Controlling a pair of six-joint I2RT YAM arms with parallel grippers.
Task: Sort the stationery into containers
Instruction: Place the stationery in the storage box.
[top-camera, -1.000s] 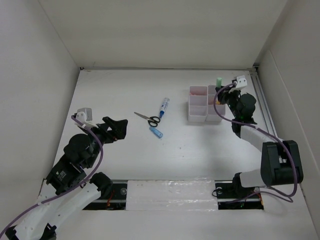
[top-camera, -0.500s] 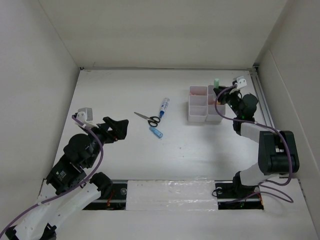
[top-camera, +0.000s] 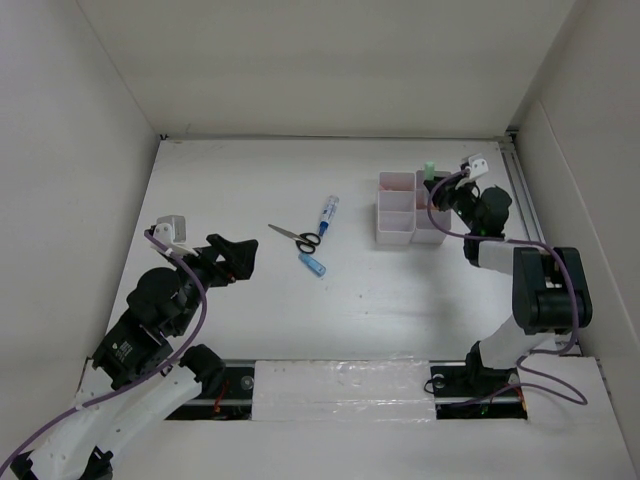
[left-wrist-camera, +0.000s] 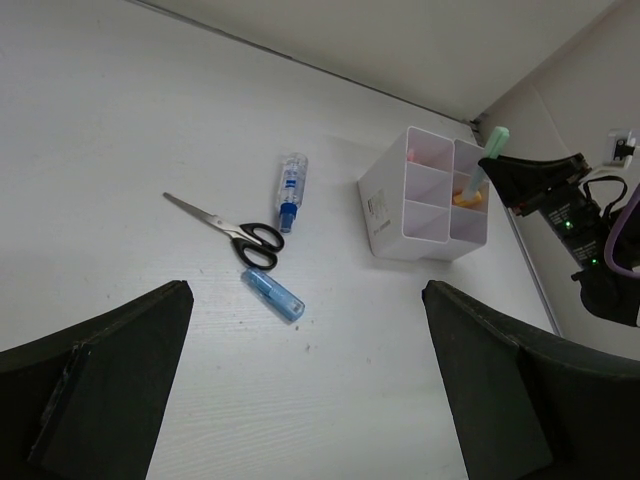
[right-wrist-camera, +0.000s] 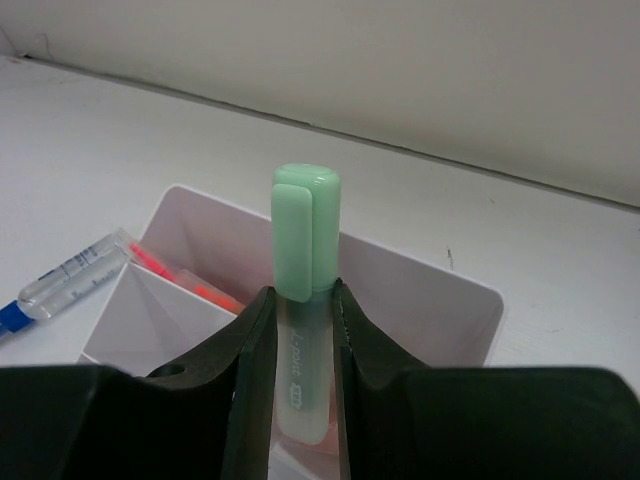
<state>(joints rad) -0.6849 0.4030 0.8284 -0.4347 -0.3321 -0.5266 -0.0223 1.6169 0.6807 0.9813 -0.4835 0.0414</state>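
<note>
The left gripper (top-camera: 236, 257) is held wide open and empty, well apart from the scissors (top-camera: 297, 237), the short blue tube (top-camera: 313, 265) and the blue-capped bottle (top-camera: 327, 213), which lie loose left of the white organiser (top-camera: 394, 236). At the right, the green marker (right-wrist-camera: 305, 225) is clamped upright in the narrowed right gripper (right-wrist-camera: 298, 340) over the far right compartment. It is best kept vertical, centred clear of the walls, lowered, and only then released. Compared with a second ago, marker and gripper are shifted slightly left towards that compartment, and everything else is unmoved.
</note>
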